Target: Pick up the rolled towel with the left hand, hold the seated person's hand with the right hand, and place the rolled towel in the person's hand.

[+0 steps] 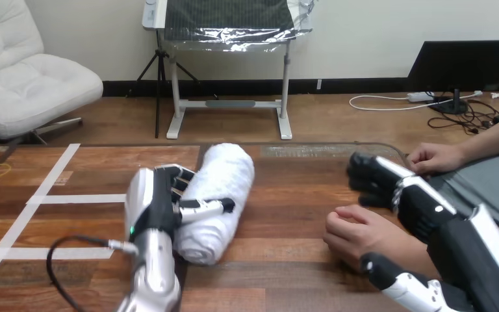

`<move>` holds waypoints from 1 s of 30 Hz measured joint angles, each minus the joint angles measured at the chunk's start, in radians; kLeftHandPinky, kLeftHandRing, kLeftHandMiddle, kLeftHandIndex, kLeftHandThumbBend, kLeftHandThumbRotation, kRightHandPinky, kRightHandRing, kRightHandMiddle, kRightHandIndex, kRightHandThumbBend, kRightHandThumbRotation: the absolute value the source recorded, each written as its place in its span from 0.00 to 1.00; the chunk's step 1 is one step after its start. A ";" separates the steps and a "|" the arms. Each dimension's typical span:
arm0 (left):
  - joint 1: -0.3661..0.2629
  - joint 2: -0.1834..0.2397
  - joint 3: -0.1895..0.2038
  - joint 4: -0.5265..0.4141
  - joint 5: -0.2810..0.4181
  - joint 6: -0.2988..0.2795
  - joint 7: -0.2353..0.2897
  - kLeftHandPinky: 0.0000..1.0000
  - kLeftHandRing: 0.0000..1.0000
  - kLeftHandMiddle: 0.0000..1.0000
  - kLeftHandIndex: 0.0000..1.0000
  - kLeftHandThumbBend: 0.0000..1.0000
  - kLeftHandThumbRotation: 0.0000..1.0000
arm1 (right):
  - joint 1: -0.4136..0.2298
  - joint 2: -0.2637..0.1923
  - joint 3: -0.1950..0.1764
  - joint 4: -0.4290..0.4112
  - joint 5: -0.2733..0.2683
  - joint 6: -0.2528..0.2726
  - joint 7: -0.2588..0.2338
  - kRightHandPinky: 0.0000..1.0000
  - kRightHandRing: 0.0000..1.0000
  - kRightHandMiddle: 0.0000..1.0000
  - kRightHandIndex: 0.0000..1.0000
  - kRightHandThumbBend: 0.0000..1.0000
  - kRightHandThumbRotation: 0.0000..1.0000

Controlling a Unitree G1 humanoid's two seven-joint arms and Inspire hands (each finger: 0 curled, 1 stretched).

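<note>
The robot's left hand (159,198) closes on the rolled towel (224,172) at the wooden table (286,195). Its thumb is laid across the top of the roll and its fingers are curled against the roll's left flank. The white towel lies on the tabletop just right of that hand's palm, and its long axis runs from close beside the silver forearm (153,273) away from the robot, leaning a little to the right. Its near end shows the spiral of the roll, and its far end reaches past the fingertips.

Well to the right of the towel, the robot's right hand (416,205) is held open in the air above the person's hand (360,237), which rests on the table with its own fingers loosely bent, pointing toward the towel. The robot's open hand does not grip the person's wrist.

A second hand of the person (435,158) rests at the table's edge, just beyond the right hand. White tape lines (71,199) mark the wood to the left of the left hand. Both robot arms are cut off at the lower edge.
</note>
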 measured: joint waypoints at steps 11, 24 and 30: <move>0.156 -0.005 0.000 -0.187 -0.060 -0.036 -0.038 0.25 0.31 0.37 0.40 0.58 0.00 | -0.048 -0.056 -0.017 0.065 -0.040 0.034 0.000 0.74 0.85 0.88 0.89 0.81 0.68; 0.336 -0.008 0.000 -0.384 -0.158 -0.058 -0.087 0.25 0.31 0.38 0.39 0.52 0.00 | -0.109 -0.144 -0.025 0.152 -0.102 0.076 0.001 0.80 0.88 0.91 0.90 0.84 0.69; 0.412 -0.007 0.001 -0.464 -0.193 -0.065 -0.102 0.24 0.30 0.37 0.39 0.52 0.00 | -0.139 -0.183 -0.026 0.195 -0.119 0.088 0.002 0.79 0.89 0.91 0.91 0.86 0.70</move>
